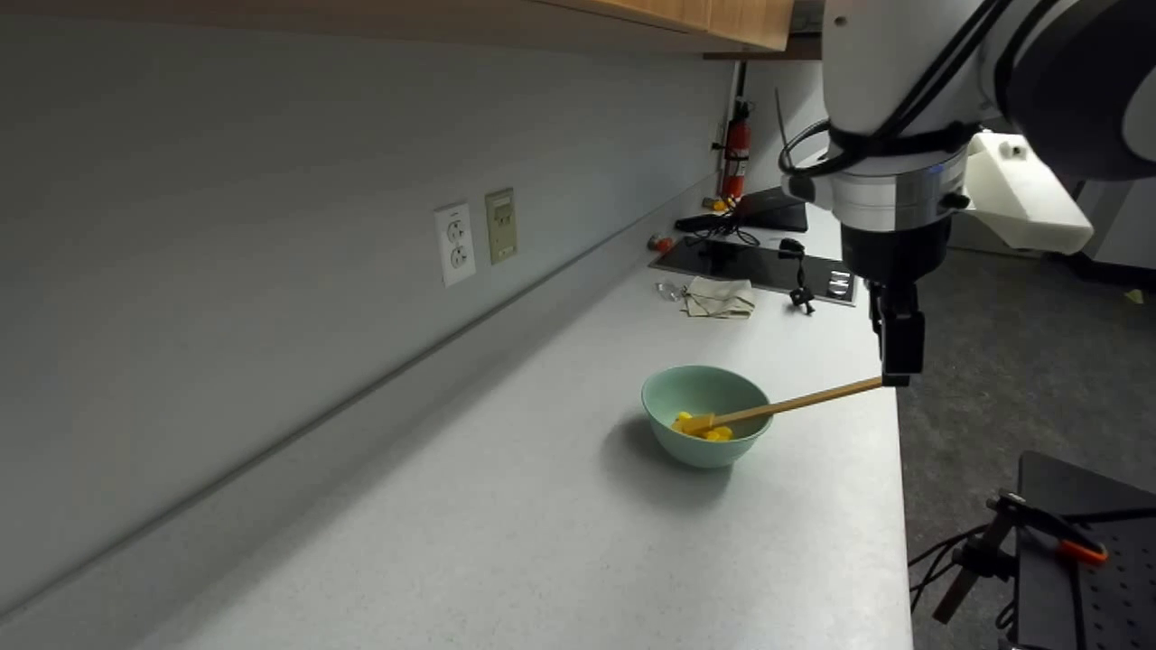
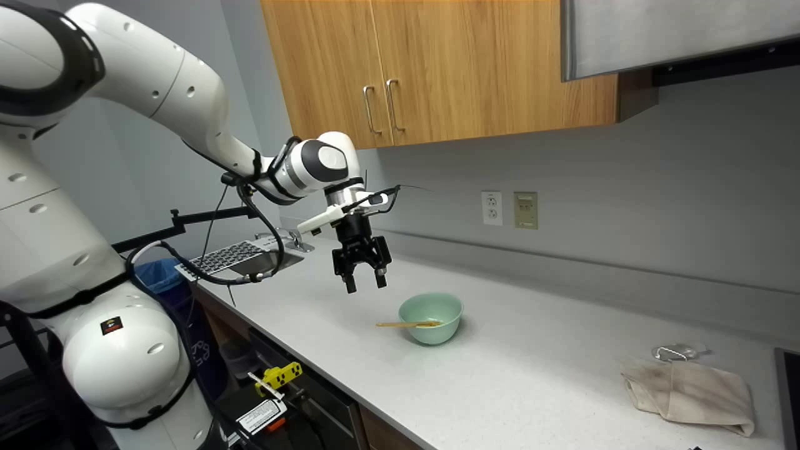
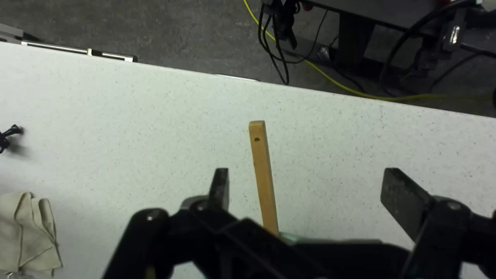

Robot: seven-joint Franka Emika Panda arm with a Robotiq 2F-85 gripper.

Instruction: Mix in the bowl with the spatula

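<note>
Hanging over the tabletop [image 1: 506, 542], the gripper [image 2: 366, 288] has its two fingers [image 3: 405, 205] wide apart. The green bowl [image 1: 695, 450] sits on the tabletop with yellow bits [image 1: 720, 434] in it. The wooden spatula [image 1: 813, 398] leans on the bowl's edge, one end inside, the other poking out. A cloth [image 2: 694, 394] lies well apart.

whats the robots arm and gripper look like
The arm is white and rounded, with dark joint caps and black straps. Black cables run along it, and a small dark sticker with reddish marks sits low down. Past a silver ring, the gripper is black with two blocky fingers.
</note>
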